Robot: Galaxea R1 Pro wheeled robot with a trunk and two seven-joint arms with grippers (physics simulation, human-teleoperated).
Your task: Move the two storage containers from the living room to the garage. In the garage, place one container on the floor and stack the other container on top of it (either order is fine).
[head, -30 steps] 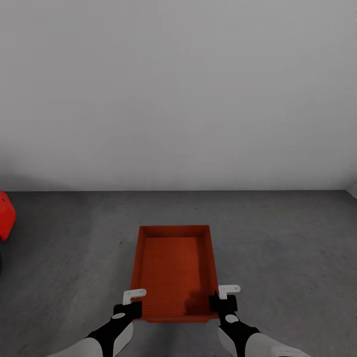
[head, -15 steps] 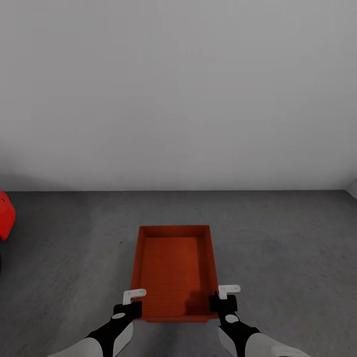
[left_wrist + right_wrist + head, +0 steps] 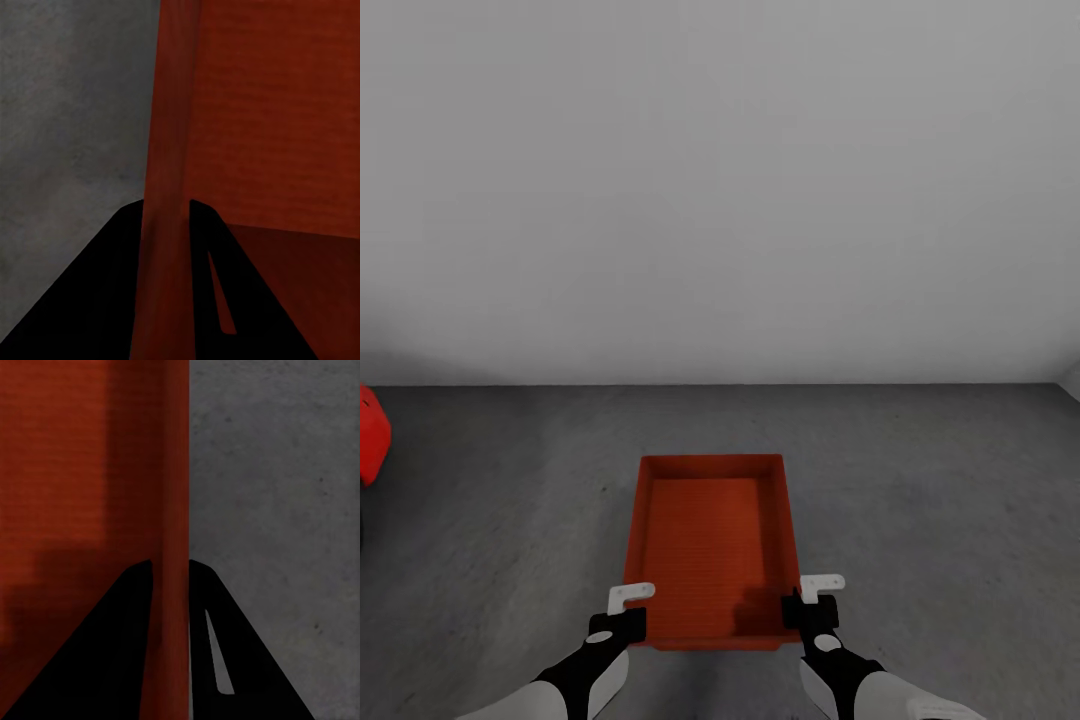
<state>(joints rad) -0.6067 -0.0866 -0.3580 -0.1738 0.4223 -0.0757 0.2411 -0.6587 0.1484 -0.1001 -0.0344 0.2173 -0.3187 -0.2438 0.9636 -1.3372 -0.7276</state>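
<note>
One red-orange storage container [image 3: 710, 540] lies lengthwise in front of me over the dark grey concrete floor [image 3: 930, 500] of the garage; whether it rests on the floor or hangs just above it I cannot tell. My left gripper [image 3: 628, 612] is shut on its left side wall near the near corner, and the wall [image 3: 169, 112] runs between the black fingers [image 3: 112, 255]. At the near right corner my right gripper [image 3: 806, 605] is shut on the right side wall [image 3: 171, 457] in the same way. The container is open-topped and holds nothing.
A plain white wall [image 3: 720, 200] stands a short way beyond the container. A rounded part of the red car [image 3: 370, 435] shows at the left edge. Bare concrete spreads to both sides of the container.
</note>
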